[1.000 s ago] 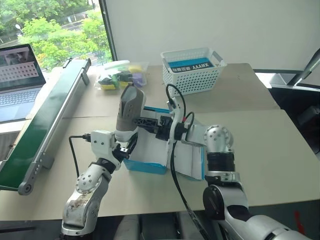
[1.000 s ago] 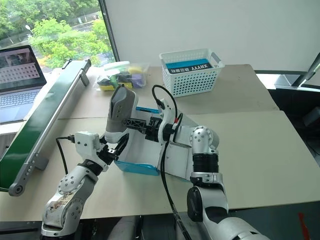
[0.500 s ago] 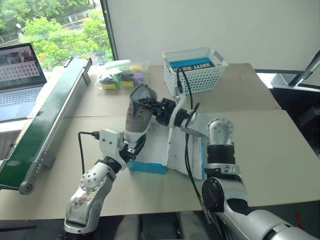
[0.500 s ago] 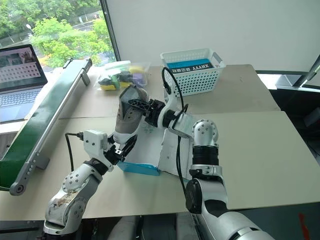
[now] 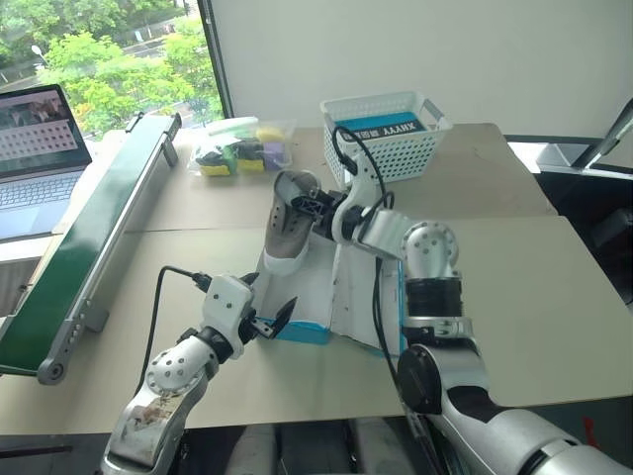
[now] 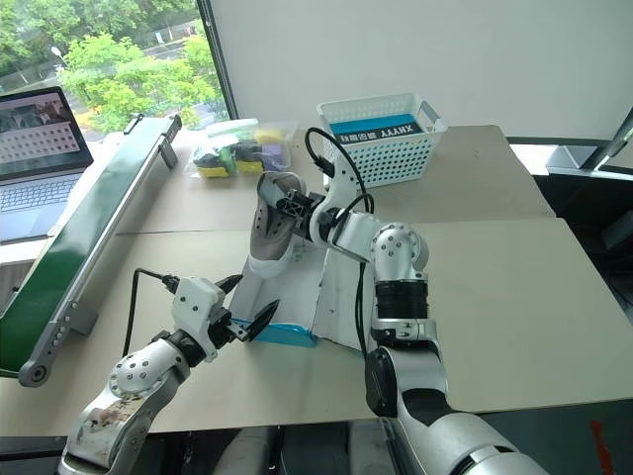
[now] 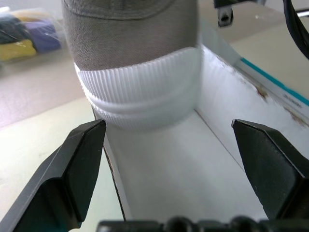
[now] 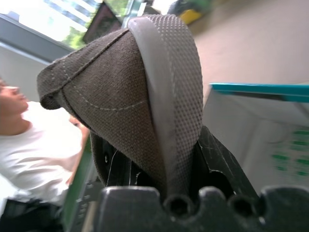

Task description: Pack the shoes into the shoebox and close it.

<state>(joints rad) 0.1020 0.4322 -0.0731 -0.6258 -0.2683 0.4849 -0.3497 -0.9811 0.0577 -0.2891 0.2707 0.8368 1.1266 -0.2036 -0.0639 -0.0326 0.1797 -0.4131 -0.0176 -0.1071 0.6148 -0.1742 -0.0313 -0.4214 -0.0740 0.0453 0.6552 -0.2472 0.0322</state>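
The right pincer [image 5: 315, 206] is clamped on the heel of a shoe [image 5: 287, 230], holding it toe-down over the far end of the open shoebox [image 5: 302, 297] on the counter [image 5: 514, 287]. The left pincer [image 5: 275, 315] stands apart at the box's near end, below the shoe, touching nothing. Beyond the right pincer sit a white basket [image 5: 381, 139] and a bag of coloured items [image 5: 237, 148]; a green conveyor [image 5: 99, 228] and laptop [image 5: 35, 148] lie well left.
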